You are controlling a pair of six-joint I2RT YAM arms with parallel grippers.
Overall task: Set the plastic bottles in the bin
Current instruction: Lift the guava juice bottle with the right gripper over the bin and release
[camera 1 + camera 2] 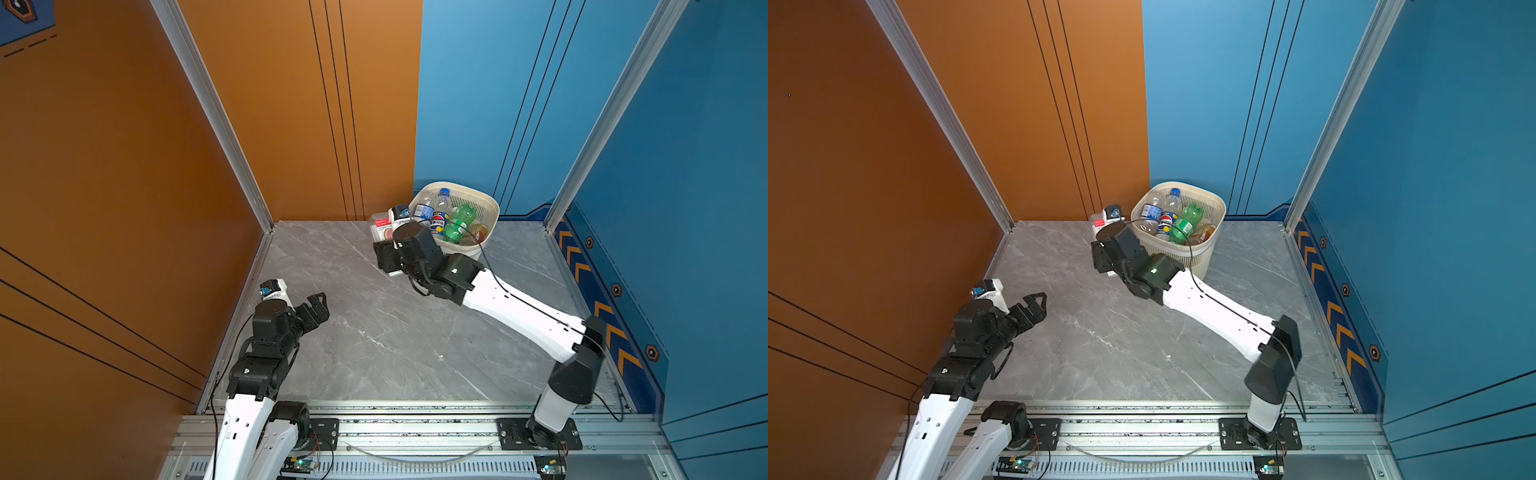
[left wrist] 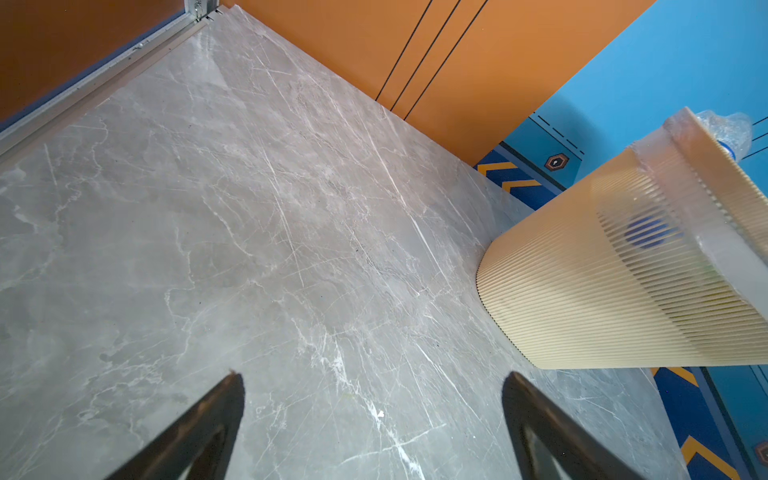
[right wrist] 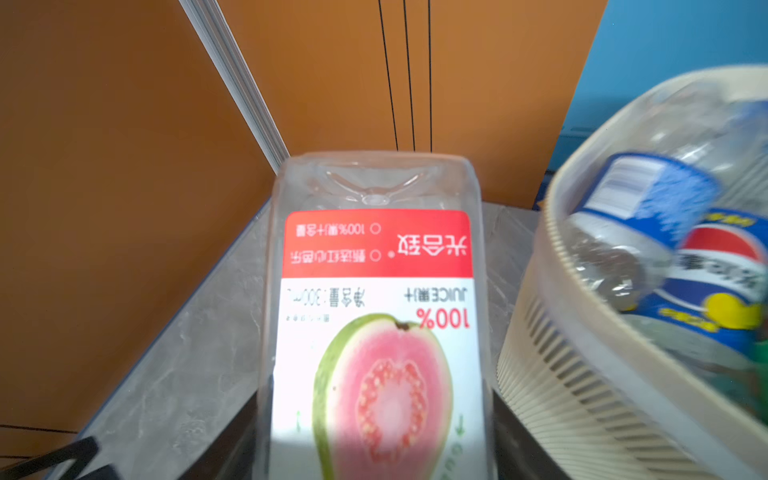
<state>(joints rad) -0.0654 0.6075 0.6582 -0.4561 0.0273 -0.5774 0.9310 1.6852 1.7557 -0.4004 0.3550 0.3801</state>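
My right gripper [image 3: 376, 436] is shut on a clear square plastic bottle [image 3: 376, 291] with a red and white guava label, one dark finger on each side. In both top views this bottle [image 1: 380, 227] [image 1: 1099, 225] pokes out past the right wrist toward the back wall, just left of the bin [image 1: 491, 216] [image 1: 1220, 208]. The cream slatted bin holds several bottles, among them a green one [image 1: 459, 222] and a blue Pepsi one [image 1: 438, 222]. My left gripper [image 1: 320, 305] [image 2: 374, 399] hangs open and empty over the table's left side.
The grey marble table [image 1: 374, 332] is walled in by orange panels on the left and back and blue panels on the right. The bin [image 2: 582, 282] stands in the back right area. An aluminium rail [image 1: 415, 428] carries both arm bases at the front.
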